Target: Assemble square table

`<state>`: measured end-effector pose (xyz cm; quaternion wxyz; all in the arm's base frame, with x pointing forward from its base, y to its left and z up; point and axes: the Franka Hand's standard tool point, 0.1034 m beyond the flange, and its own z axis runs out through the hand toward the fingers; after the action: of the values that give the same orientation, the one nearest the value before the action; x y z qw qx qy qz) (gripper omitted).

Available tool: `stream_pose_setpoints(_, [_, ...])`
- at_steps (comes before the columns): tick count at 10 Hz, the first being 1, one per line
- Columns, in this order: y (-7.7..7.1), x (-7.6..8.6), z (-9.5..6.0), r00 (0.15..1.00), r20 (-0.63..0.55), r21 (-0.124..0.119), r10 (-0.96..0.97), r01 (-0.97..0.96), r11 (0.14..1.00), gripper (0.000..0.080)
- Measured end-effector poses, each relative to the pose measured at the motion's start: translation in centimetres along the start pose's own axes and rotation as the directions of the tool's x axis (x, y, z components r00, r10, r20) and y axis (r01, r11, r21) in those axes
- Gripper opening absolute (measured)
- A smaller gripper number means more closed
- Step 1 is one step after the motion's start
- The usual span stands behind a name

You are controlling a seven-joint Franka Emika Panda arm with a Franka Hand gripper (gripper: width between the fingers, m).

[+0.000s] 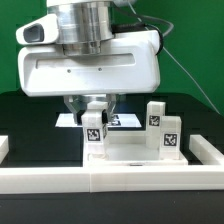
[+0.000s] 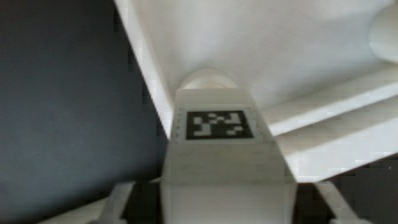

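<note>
Gripping 1 tagged leg, gripper clamped around its top, leg upright directly beneath the fingers and resting on the square tabletop. Farther toward the exterior view's right of the gripper, 2 more legs standing upright on the same slab. Beyond the gripper, marker board flat on the table. Nearest the camera, low white border wall. Seen from the wrist, tagged leg filling the centre, slab rim behind it.
</note>
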<state>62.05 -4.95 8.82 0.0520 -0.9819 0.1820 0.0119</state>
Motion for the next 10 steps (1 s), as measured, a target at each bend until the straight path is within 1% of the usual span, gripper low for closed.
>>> stream_pose_setpoints(1, [-0.1, -0.1, 0.0, 0.997, -0.012, 0.005, 0.076, -0.076, 0.997, 0.0288])
stream_pose_setpoints(3, [-0.7, -0.2, 0.2, 0.960, -0.022, 0.028, 0.280, -0.280, 0.960, 0.0290])
stream_pose_setpoints(4, [-1.1, -0.3, 0.2, 0.944, -0.024, 0.030, 0.330, -0.330, 0.944, 0.0290])
stream_pose_setpoints(6, [-1.9, -0.5, 0.3, 0.863, -0.010, 0.043, 0.505, -0.504, 0.862, 0.0290])
stream_pose_setpoints(7, [-2.3, -0.7, 0.4, 0.812, -0.004, 0.043, 0.584, -0.583, 0.811, 0.0290])
stream_pose_setpoints(8, [-2.6, -0.8, 0.4, 0.780, -0.001, 0.043, 0.625, -0.625, 0.780, 0.0290])
stream_pose_setpoints(9, [-3.0, -1.0, 0.5, 0.712, 0.011, 0.046, 0.702, -0.702, 0.711, 0.0290])
stream_pose_setpoints(10, [-3.3, -1.0, 0.5, 0.686, 0.014, 0.046, 0.728, -0.727, 0.685, 0.0290])
